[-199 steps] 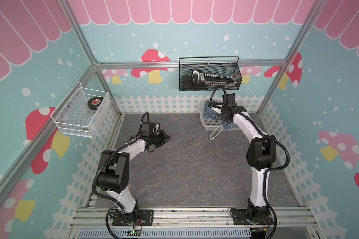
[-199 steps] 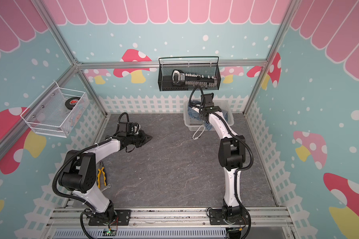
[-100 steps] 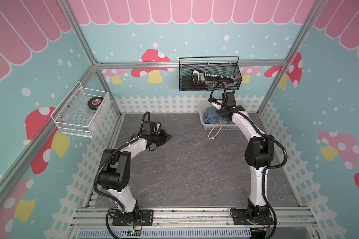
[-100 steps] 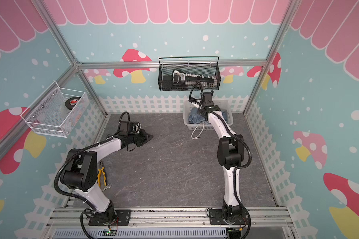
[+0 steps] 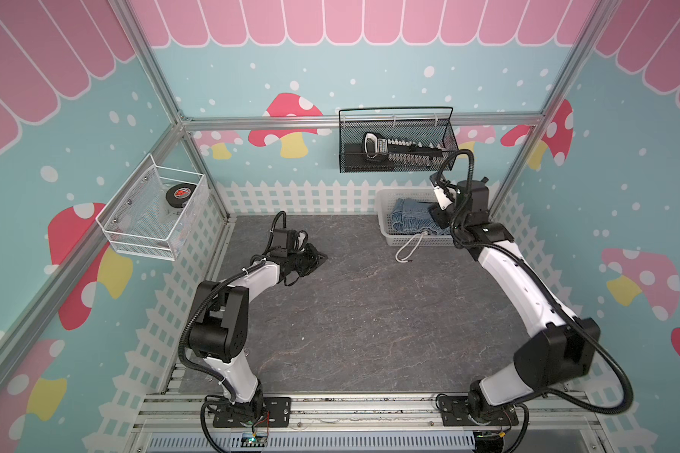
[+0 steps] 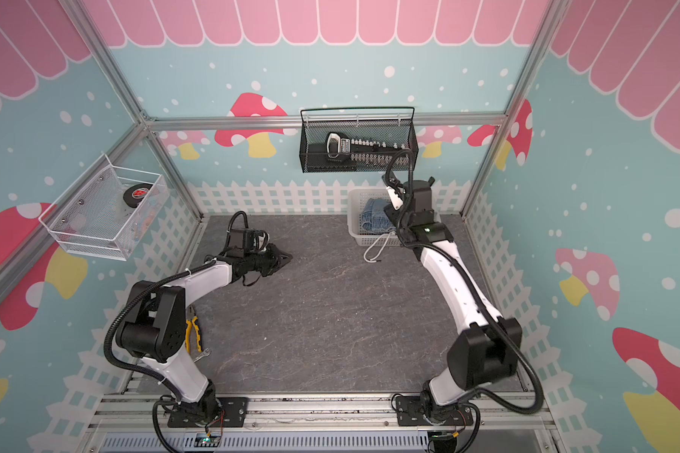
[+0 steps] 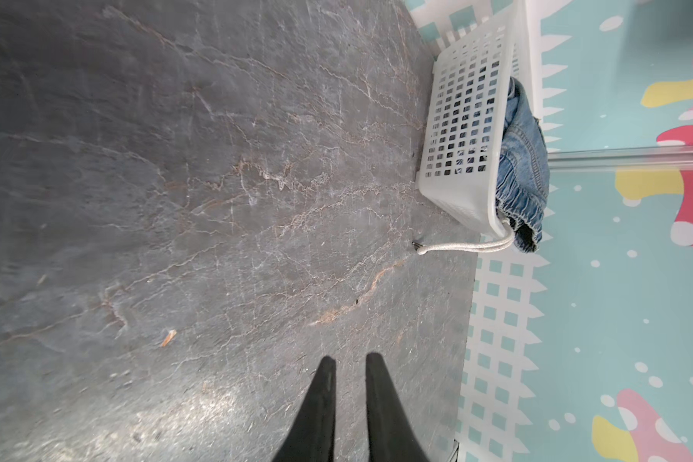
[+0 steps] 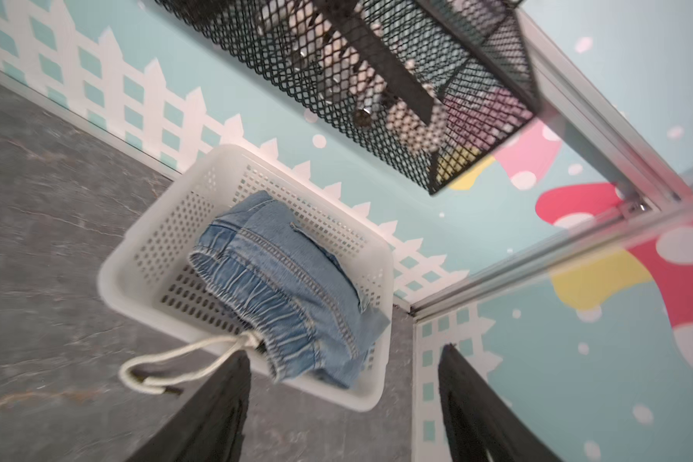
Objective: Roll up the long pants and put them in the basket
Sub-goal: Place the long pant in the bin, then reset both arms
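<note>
While the light blue denim long pants [image 8: 281, 280] lie rolled in the white perforated plastic basket [image 8: 115, 280], the right gripper [image 8: 345, 352] hangs above, jaws wide and empty.
The basket sits in the far right corner of the grey stone-patterned table [image 5: 370, 313]; the pants' white drawstring [image 8: 169, 356] trails over its rim onto that surface. The likely step is a clean retreat: the right arm should lift away without hooking that cord or striking the black mesh wall basket [image 8: 377, 80] overhead. The left gripper [image 7: 351, 360] hovers low over the table, fingers narrowly parted, holding nothing.
</note>
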Robot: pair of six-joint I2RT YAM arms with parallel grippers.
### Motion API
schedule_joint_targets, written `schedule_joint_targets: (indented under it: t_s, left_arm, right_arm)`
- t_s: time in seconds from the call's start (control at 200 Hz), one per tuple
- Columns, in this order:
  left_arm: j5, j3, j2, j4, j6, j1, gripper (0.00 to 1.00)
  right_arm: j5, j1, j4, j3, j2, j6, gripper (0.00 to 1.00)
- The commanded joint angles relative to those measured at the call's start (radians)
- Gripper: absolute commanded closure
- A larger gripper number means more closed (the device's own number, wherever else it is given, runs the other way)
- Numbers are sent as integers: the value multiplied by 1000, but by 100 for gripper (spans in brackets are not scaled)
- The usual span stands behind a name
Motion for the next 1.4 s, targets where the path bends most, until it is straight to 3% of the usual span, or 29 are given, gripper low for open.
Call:
schedule_joint_targets:
  t_s: [0.0, 0.075, 0.175, 0.285, 0.38, 0.5, 0.65, 0.765, 0.82, 0.916, 1.046, 1.071, 1.136, 1.241, 1.316, 1.396]
  left_arm:
    - [-191, -22, -126, -54, 84, 6, 75]
    - [-398, -54, -215, -118, 157, 17, 69]
    - [-650, -115, -330, -159, 230, 46, 63]
    - [-841, -179, -417, -149, 308, 77, 54]
    - [-987, -253, -459, -55, 400, 84, 51]
    - [-1021, -435, -491, 257, 545, 87, 51]
    - [-981, -570, -447, 545, 582, 122, 47]
    - [-920, -569, -418, 620, 651, 145, 47]
    - [-919, -579, -407, 668, 659, 155, 47]
    - [-817, -592, -399, 724, 686, 181, 46]
    - [-735, -568, -411, 624, 685, 184, 47]
    - [-720, -569, -429, 594, 683, 182, 41]
    - [-713, -612, -470, 601, 682, 181, 39]
    - [-819, -755, -481, 833, 680, 179, 36]
    - [-806, -808, -426, 935, 678, 188, 35]
    - [-772, -844, -288, 1156, 682, 188, 34]
  right_arm:
    - [-30, 3, -10, -206, -124, 231, 25]
    - [71, -3, 2, -354, -222, 308, 20]
    - [118, -21, 57, -546, -332, 344, 16]
    - [159, -43, 136, -699, -397, 374, 14]
    - [171, -93, 269, -808, -382, 405, 14]
    - [181, -141, 542, -923, -269, 394, 14]
    - [169, -200, 791, -956, -81, 385, 15]
    - [90, -211, 886, -945, 4, 369, 15]
    - [64, -212, 902, -935, 34, 360, 4]
    - [60, -212, 940, -955, 48, 361, 3]
    - [73, -212, 1126, -1050, 59, 360, 1]
    - [72, -213, 1152, -1060, 67, 358, 1]
    - [70, -212, 1163, -1063, 72, 356, 1]
    - [56, -211, 1180, -1070, 81, 350, 1]
    - [45, -211, 1206, -1081, 86, 346, 1]
    - [52, -211, 1213, -1081, 89, 348, 1]
